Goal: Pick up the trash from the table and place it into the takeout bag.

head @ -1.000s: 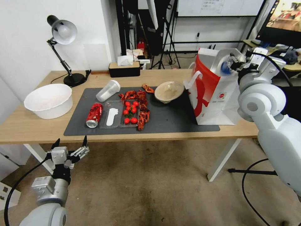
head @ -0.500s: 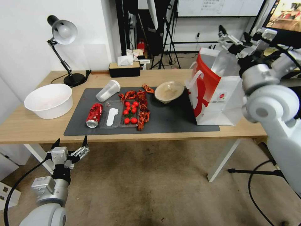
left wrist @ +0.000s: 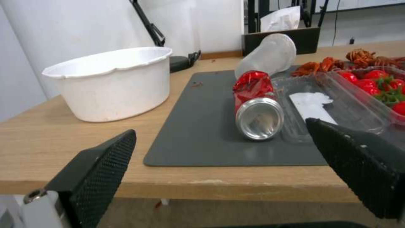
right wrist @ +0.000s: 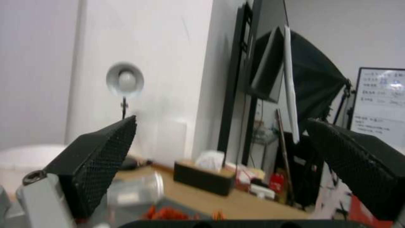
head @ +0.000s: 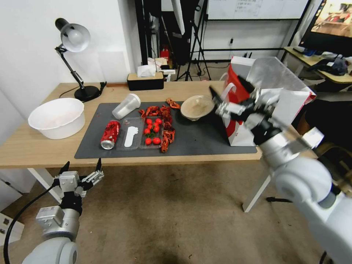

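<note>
On the table (head: 44,150) a dark mat (head: 201,141) carries the trash: a crushed red can (head: 110,134) (left wrist: 258,104) on its side, a translucent cup (head: 126,106) (left wrist: 266,54) lying down, and a beige bowl (head: 198,106). The takeout bag (head: 273,75) stands at the mat's right end. My right gripper (head: 229,90) (right wrist: 219,126) hangs open and empty in front of the bag, just right of the bowl. My left gripper (head: 81,167) (left wrist: 220,126) is open in front of the table's front edge, facing the can.
A white basin (head: 57,117) sits at the table's left end, with a desk lamp (head: 75,36) and a black tissue box (head: 145,80) at the back. A clear tray of tomatoes (head: 152,132) and crayfish shells (head: 167,121) lie mid-mat.
A second ago my right gripper held a blue cup over the bag's mouth. It opened, the cup is gone, and the arm has swung across in front of the bag. Left arm unmoved.
</note>
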Available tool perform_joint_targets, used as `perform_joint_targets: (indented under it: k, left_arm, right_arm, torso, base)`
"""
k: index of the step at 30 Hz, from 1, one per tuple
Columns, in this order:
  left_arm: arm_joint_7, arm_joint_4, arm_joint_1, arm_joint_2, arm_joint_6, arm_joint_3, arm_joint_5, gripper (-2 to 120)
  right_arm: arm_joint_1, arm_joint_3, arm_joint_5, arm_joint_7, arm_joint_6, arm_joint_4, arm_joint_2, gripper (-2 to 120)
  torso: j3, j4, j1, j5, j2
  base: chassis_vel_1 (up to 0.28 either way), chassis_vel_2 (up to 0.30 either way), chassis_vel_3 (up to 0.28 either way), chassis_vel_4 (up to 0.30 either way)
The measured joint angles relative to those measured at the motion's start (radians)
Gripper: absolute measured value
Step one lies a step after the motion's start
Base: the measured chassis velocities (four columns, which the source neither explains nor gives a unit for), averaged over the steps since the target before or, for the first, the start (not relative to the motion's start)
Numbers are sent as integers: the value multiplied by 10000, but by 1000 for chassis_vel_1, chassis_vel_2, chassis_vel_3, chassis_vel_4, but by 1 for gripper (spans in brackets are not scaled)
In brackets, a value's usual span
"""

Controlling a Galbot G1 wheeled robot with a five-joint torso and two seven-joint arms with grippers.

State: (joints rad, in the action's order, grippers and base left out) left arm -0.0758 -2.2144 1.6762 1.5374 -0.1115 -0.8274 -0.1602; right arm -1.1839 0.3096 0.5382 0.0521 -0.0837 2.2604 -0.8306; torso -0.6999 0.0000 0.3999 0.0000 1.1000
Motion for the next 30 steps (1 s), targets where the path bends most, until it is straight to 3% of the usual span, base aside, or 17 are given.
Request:
perform_joint_targets:
  k: [8, 23, 30]
  left_arm:
    - [6, 112, -10, -48, 96, -42, -27, 100]
    - [13, 174, -53, -114, 108, -54, -96, 100]
    - [13, 219, -101, -156, 108, 1, -152, 100]
  right_arm:
    - [-2306, -20, -2191, 900, -547, 5, -895, 100]
    - [-3965, -361, -3645, 2226, -1214, -521, -2005, 100]
    - [-4886, -749, -4242, 3092, -1952, -1604, -2881, 100]
  torso:
    - [0, 0, 0, -2, 0]
    - [0, -3, 0, -2, 1]
    - [-1, 0, 1, -1, 1]
  base:
    - [0, 0, 0, 0]
    - [0, 0, 0, 0]
    - [0, 0, 0, 0]
